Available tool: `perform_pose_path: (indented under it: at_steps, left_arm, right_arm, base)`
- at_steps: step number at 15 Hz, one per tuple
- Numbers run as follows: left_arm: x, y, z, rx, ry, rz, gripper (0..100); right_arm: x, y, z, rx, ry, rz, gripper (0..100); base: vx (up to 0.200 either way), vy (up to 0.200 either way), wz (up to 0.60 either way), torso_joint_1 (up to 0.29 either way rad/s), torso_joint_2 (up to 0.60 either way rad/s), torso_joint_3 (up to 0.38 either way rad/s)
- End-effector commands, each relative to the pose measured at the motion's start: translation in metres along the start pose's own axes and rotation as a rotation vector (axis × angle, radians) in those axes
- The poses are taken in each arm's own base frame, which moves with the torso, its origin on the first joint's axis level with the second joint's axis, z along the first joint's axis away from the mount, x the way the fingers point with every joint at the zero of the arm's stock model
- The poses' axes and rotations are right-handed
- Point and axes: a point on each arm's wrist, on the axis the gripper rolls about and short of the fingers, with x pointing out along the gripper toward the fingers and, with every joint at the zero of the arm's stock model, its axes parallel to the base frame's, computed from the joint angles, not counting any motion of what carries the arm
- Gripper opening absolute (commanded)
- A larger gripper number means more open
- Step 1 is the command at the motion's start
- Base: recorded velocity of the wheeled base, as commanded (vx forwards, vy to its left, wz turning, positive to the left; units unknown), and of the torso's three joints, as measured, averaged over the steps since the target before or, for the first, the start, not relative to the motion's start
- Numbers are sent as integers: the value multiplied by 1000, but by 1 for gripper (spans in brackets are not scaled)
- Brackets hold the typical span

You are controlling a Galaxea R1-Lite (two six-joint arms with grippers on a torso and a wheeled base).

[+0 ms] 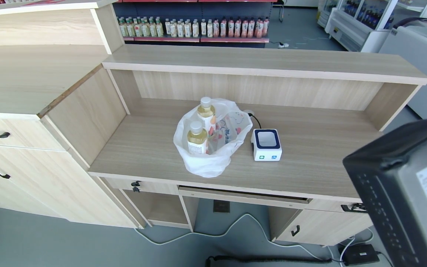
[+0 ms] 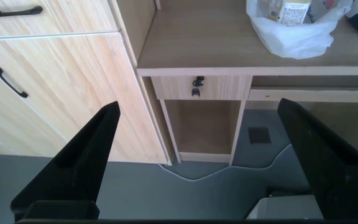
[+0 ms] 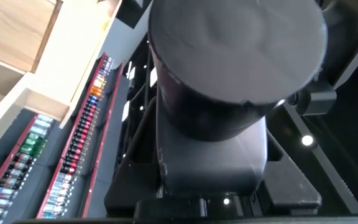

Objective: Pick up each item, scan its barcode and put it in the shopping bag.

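Shopping bag [image 1: 202, 167] sits on the counter [image 1: 310, 148] just left of the scanner [image 1: 266, 144], two bottles [image 1: 197, 138] inside. Left gripper [image 2: 199, 109] is spread wide and empty down low. Bump that floppy bag and they'd probably topple.

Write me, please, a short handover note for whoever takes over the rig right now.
Left hand: open and empty, held low in front of the counter.
Right hand: partly closed, most likely holding an object.
Things: the shopping bag stands on the counter, with the scanner beside it on the robot's right.
Done: the nearer bottle and the farther bottle stand upright inside the bag.
Left: probably little. Whether both bottles were scanned cannot be told, so confirm that and ask if more items are coming.
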Motion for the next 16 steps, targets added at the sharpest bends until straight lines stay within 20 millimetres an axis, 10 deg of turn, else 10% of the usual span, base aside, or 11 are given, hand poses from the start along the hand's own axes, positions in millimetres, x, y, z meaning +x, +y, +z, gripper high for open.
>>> perform_pose_path:
  at_steps: [1,8,13,16]
  left_arm:
    - [0,0,0,0,-1,0,100]
    - [0,0,0,0,-1,0,100]
    - [0,0,0,0,-1,0,100]
    - [0,0,0,0,-1,0,100]
  right_arm:
    - [-6,-4,-1,-7,19,12,0]
    - [-10,-7,-1,180,19,42,0]
    - [-64,-10,-21,825,719,297,0]
    - [-79,6,-18,947,521,302,0]
  base:
    - [0,0,0,0,0,0]
    - [0,0,0,0,0,0]
    - [0,0,0,0,0,0]
    - [0,0,0,0,0,0]
